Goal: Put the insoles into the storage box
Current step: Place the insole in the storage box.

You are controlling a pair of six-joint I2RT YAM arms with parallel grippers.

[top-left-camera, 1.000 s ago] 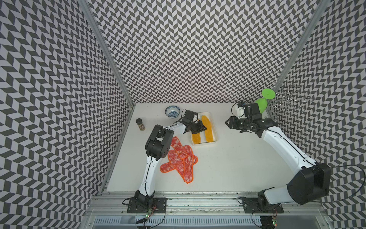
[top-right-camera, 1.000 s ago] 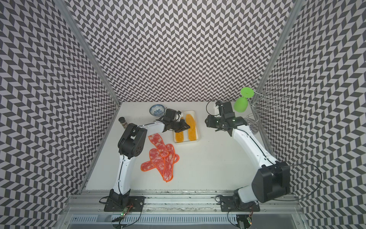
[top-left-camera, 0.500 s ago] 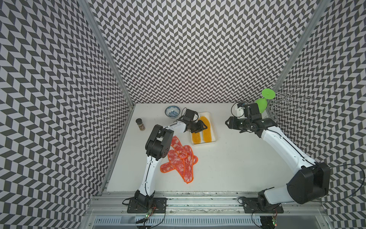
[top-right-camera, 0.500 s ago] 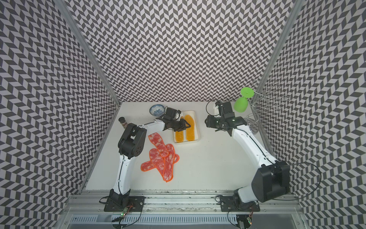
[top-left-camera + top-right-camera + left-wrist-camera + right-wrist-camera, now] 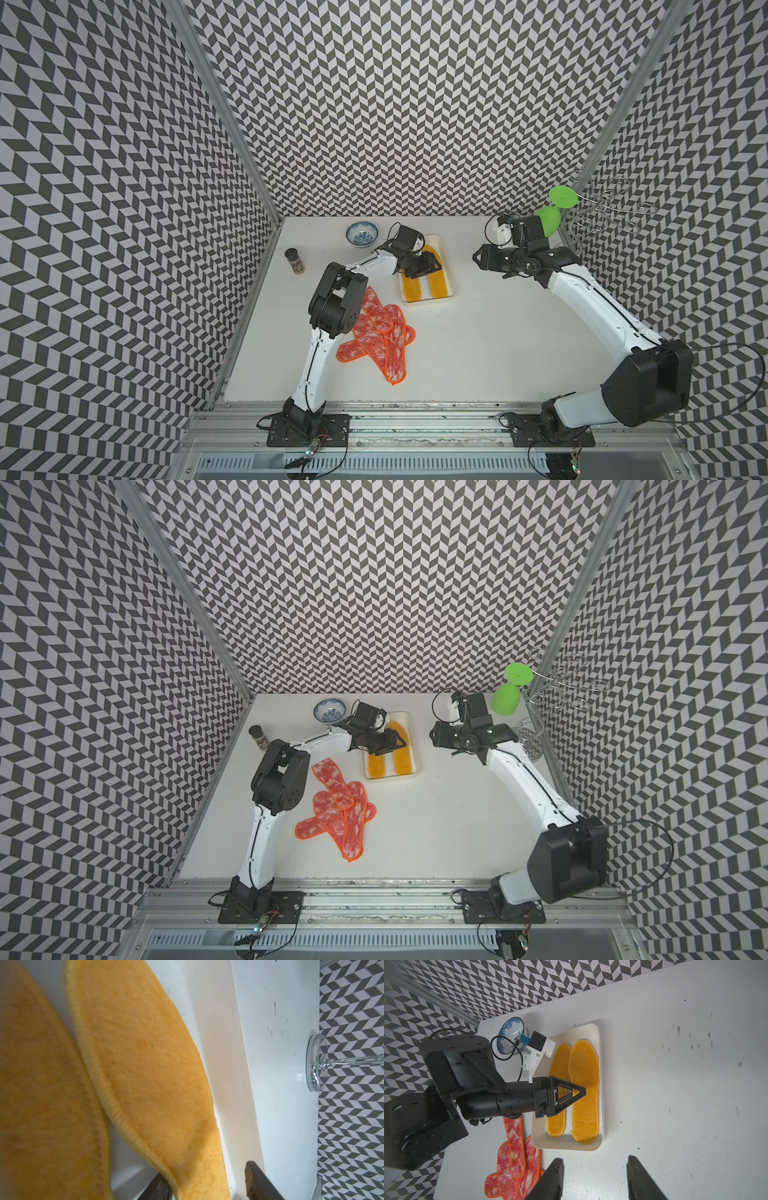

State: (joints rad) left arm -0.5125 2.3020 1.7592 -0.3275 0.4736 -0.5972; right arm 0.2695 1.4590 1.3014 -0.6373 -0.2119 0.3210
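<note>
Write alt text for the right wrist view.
The left gripper reaches over two yellow insoles lying side by side in the white storage box. Beside it, red insoles lie heaped on the table; the right gripper is open.

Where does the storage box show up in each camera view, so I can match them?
Top view: storage box at the far middle, right of the bowl.
Top view: storage box in that same place beside the bowl.
Left wrist: only the storage box wall, running alongside the yellow insoles.
Right wrist: whole storage box, the left hand over it.
Shared landmark: the two yellow insoles lying inside it.
</note>
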